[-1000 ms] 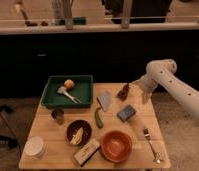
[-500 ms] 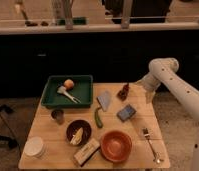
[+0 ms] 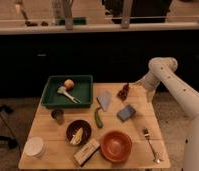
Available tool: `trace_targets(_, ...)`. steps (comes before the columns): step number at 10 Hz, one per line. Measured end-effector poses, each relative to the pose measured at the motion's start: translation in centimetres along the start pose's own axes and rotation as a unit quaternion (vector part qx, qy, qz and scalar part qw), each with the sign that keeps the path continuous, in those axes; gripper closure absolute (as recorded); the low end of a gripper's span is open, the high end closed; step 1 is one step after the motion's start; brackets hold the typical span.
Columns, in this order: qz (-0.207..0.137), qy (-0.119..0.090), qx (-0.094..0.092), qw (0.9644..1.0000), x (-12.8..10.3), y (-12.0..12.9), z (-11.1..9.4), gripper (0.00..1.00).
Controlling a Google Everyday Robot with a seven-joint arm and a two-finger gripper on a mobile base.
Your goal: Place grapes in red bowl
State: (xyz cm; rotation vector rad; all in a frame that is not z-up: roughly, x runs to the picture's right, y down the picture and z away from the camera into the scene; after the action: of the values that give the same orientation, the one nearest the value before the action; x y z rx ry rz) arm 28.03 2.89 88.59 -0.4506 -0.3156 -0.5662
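Observation:
The grapes [image 3: 124,91], a small dark reddish cluster, lie on the wooden table [image 3: 53,135] near its far right edge. My gripper [image 3: 133,86] is right beside them on their right, at the end of the white arm that reaches in from the right. The red bowl [image 3: 116,146] stands at the front of the table, well in front of the grapes, with nothing in it.
A green tray [image 3: 53,95] at the back left holds an orange fruit [image 3: 68,83] and a pale utensil. A grey packet [image 3: 104,100], blue sponge [image 3: 126,113], green vegetable [image 3: 98,118], dark brown bowl [image 3: 78,132], small cup [image 3: 57,116], white cup [image 3: 34,148], box [image 3: 87,152] and fork [image 3: 150,145] lie around.
The arm's upper part has shifted a little toward the right edge. The gripper stays next to the grapes, which have not moved.

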Motion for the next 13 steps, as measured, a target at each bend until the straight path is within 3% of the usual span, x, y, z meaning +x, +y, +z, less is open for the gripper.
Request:
trace_targets(6,-0.063,-0.022,0.014,0.9977,-1.2,-1.6,1.7,0.20)
trace_targets(13,-0.084,-0.022,0.026,0.9959,-1.7,-3.1,3.0,0.20)
